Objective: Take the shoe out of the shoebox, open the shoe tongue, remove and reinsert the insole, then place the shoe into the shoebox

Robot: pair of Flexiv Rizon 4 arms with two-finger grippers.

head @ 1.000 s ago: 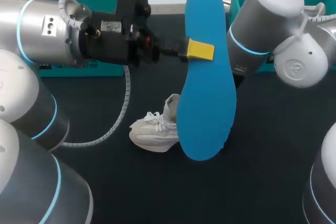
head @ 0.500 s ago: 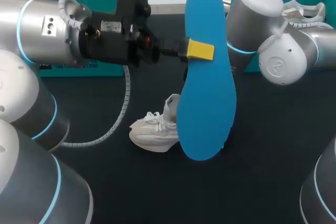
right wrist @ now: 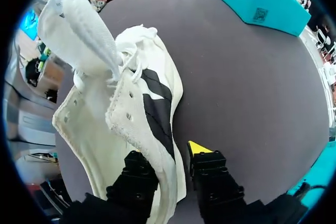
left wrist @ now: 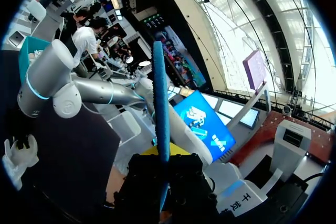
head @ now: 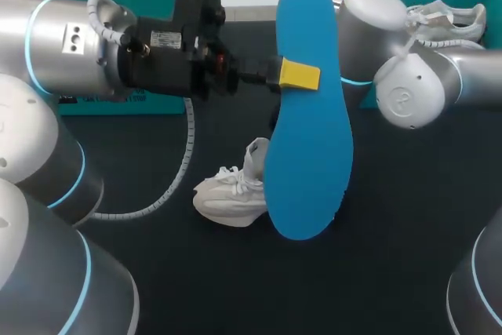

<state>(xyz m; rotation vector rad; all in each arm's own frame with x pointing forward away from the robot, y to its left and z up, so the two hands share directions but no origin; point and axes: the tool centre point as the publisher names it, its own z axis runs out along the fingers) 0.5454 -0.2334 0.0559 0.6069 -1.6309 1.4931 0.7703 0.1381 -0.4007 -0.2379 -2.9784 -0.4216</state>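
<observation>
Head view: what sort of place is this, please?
Likely a robot test bench for shoe handling: a teal shoebox and a white shoe on the dark table, and a blue insole held in the left claw.

Our left arm (head: 70, 45) comes in from the left and lies level, wrist straight. Its hand (head: 292, 74) is turned sideways, with the fingers pressed on both faces of the insole (head: 310, 147) and one yellow tip showing. Our right arm (head: 408, 84) comes in from the right, bent at a raised joint. Its hand (right wrist: 173, 169) is closing on the side wall of the shoe (right wrist: 131, 114), one finger on each side.
</observation>
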